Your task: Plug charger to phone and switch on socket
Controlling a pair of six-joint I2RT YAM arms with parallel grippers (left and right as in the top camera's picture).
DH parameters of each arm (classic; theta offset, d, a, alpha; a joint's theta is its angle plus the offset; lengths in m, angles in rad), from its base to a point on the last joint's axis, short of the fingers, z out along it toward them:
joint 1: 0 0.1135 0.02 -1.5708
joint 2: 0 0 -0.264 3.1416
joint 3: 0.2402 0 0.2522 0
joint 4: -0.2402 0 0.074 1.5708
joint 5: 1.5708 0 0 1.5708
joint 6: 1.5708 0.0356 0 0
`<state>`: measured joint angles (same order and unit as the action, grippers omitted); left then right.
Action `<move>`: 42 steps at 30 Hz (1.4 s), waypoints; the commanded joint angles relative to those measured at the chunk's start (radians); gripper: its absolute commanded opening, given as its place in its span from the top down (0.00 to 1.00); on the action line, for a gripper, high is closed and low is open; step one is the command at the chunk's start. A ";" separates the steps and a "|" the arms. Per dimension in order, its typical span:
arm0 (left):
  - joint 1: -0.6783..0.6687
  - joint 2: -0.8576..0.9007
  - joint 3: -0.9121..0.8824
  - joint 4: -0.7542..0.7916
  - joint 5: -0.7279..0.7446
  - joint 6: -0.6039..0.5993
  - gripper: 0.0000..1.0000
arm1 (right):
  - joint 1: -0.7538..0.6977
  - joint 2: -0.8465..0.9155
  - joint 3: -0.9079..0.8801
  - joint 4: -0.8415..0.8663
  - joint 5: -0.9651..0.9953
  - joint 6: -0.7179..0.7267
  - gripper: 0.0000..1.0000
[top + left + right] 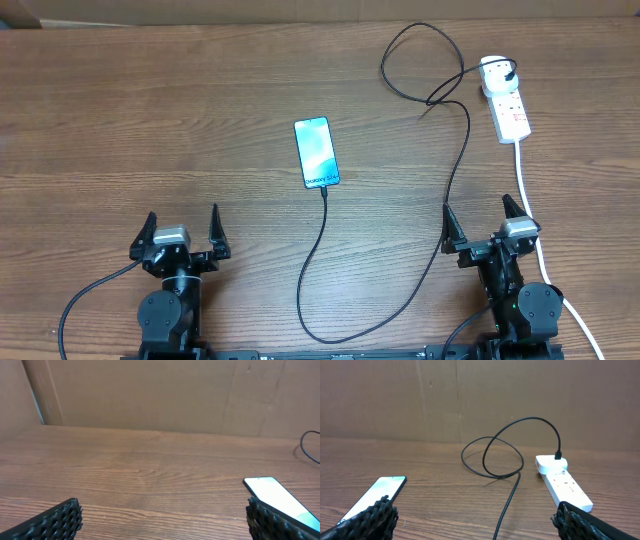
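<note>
While beyond right pincer [477, 206], socket [505, 101] apart.

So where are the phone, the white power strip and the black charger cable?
Phone [317, 153]: overhead view, middle of its screen.
Power strip [509, 108]: overhead view, middle of its white body.
Charger cable [558, 454]: right wrist view, its black plug on the strip.

Brown wood-grain table [150, 120] under even light, plain brown cardboard wall [150, 395] along its far edge.
</note>
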<state>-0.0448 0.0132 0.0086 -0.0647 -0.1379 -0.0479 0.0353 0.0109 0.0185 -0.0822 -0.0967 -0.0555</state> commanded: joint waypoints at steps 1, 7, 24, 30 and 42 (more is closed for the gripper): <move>0.006 -0.011 -0.004 -0.003 0.027 0.023 0.00 | 0.007 -0.008 -0.010 0.005 0.006 0.006 0.00; 0.006 -0.011 -0.004 -0.003 0.015 -0.008 0.01 | 0.007 -0.008 -0.010 0.005 0.006 0.006 0.00; 0.006 -0.010 -0.004 -0.010 0.043 0.056 0.01 | 0.007 -0.008 -0.010 0.005 0.006 0.006 0.00; 0.006 -0.010 -0.004 -0.011 0.046 0.056 0.00 | 0.007 -0.008 -0.010 0.005 0.006 0.006 0.00; 0.006 -0.010 -0.003 -0.006 0.050 0.045 0.01 | 0.007 -0.008 -0.010 0.005 0.006 0.006 0.00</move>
<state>-0.0448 0.0132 0.0090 -0.0711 -0.1043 -0.0151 0.0353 0.0109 0.0185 -0.0822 -0.0967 -0.0559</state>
